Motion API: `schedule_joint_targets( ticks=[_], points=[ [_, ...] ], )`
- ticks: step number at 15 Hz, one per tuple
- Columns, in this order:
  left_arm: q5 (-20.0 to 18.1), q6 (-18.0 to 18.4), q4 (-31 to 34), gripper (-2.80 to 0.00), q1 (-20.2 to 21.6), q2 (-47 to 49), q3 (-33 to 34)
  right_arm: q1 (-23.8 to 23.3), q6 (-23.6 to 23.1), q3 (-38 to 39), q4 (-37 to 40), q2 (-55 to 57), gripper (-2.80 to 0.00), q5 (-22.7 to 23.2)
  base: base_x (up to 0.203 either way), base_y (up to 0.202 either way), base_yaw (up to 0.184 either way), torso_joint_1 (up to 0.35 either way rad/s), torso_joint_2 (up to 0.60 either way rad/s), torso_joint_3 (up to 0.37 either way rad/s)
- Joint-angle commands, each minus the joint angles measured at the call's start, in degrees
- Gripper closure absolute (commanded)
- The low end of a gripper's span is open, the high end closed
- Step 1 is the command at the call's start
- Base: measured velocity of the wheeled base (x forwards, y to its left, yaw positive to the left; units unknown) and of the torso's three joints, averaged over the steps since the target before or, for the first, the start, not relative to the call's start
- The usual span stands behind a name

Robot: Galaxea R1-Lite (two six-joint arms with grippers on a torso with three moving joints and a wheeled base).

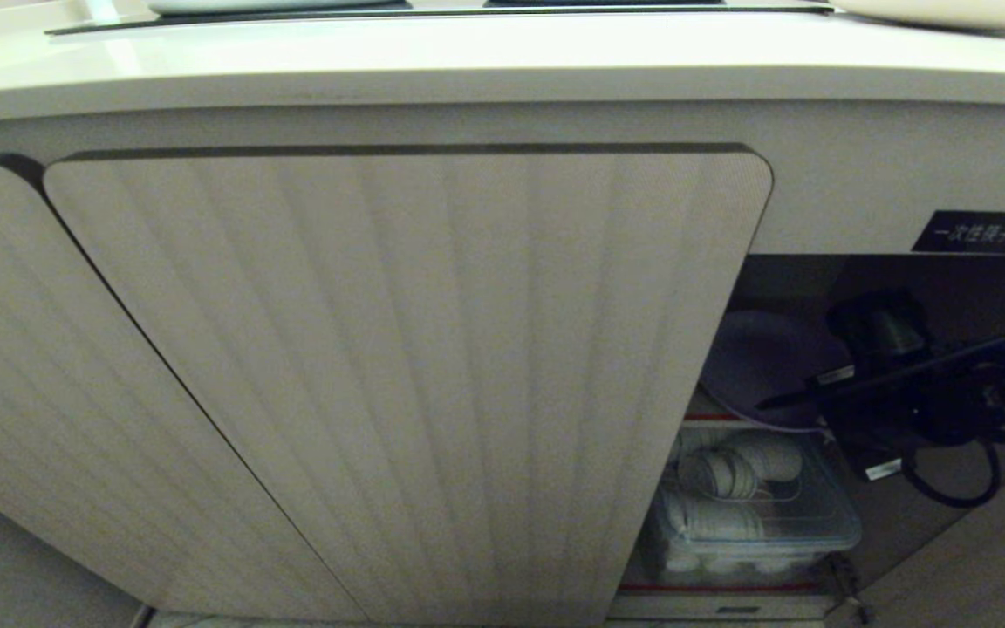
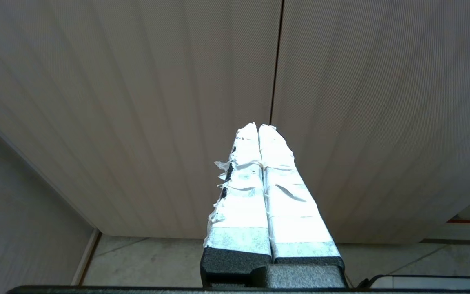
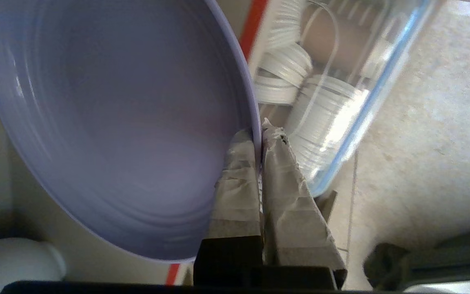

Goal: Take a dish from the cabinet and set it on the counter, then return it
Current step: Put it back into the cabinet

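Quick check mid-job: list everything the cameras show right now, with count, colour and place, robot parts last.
dish: one, lavender, inside the open cabinet, rim pinched by the right gripper
cabinet: one, pale beige, ribbed doors, below the counter
counter: one, cream, above the cabinet
black label: one, white characters, above the opening
clear bin: one, holding white items, on the lower level below the dish
right gripper: one, taped fingers, shut on the dish rim
left gripper: one, white-taped, shut, empty, facing the closed doors

Door point(image 1: 406, 384) hides the dish point(image 1: 755, 358) (left part).
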Motion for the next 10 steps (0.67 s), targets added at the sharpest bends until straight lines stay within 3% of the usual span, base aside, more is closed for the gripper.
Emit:
schedule_joint_targets(
  ticks=[1,10],
  points=[
    [0.0,0.0,0.0,0.0,0.0,0.0,0.0,0.0,0.3,-0.2,-0.7,0.2,0.0,-0.1,0.0,0.0,0.0,0.0,0.0,0.0],
    [0.1,0.0,0.0,0.0,0.0,0.0,0.0,0.0,0.3,-0.3,-2.1,0.9,0.0,-0.3,0.0,0.0,0.0,0.0,0.0,0.0]
  ],
)
